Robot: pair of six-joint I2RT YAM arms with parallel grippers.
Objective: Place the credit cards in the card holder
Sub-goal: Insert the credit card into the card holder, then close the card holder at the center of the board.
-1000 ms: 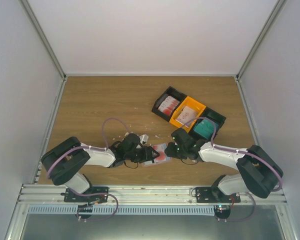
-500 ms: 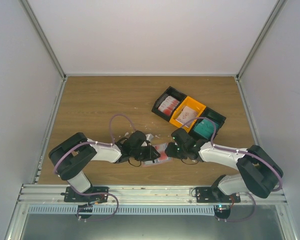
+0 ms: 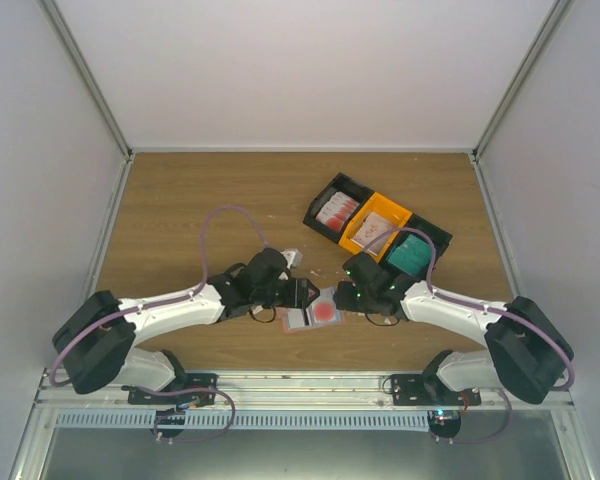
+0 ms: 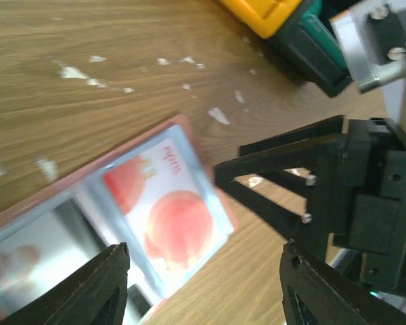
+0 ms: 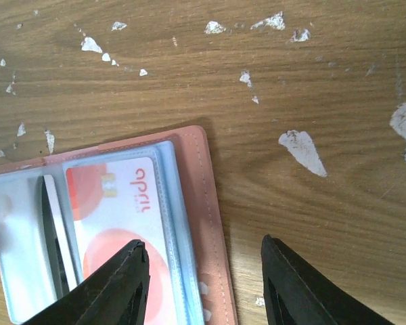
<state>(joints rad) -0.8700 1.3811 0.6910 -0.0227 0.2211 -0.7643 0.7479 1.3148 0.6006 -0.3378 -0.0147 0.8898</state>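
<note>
The salmon card holder (image 3: pixel 292 320) lies open and flat on the table between my two grippers. A red-and-white credit card (image 3: pixel 325 312) sits inside its clear right sleeve (image 5: pixel 122 217). My left gripper (image 3: pixel 300 293) hovers open at the holder's upper left, with nothing between its fingers (image 4: pixel 95 291). My right gripper (image 3: pixel 343 298) is open too; in the right wrist view it (image 5: pixel 203 284) straddles the holder's right edge (image 5: pixel 206 203). The left wrist view shows the carded sleeve (image 4: pixel 166 217) and the right gripper's fingers (image 4: pixel 271 196) just beyond it. More credit cards lie in the bins.
Three bins stand in a row at the back right: a black one (image 3: pixel 337 208) with red-and-white cards, an orange one (image 3: pixel 375 228) with pale cards, a black one (image 3: pixel 417 252) with teal cards. White scraps (image 5: pixel 301 150) dot the wood. Walls enclose the table.
The left arm has risen and its gripper shut, then opened again. The right gripper has opened wider. The holder now lies flat with the card showing.
</note>
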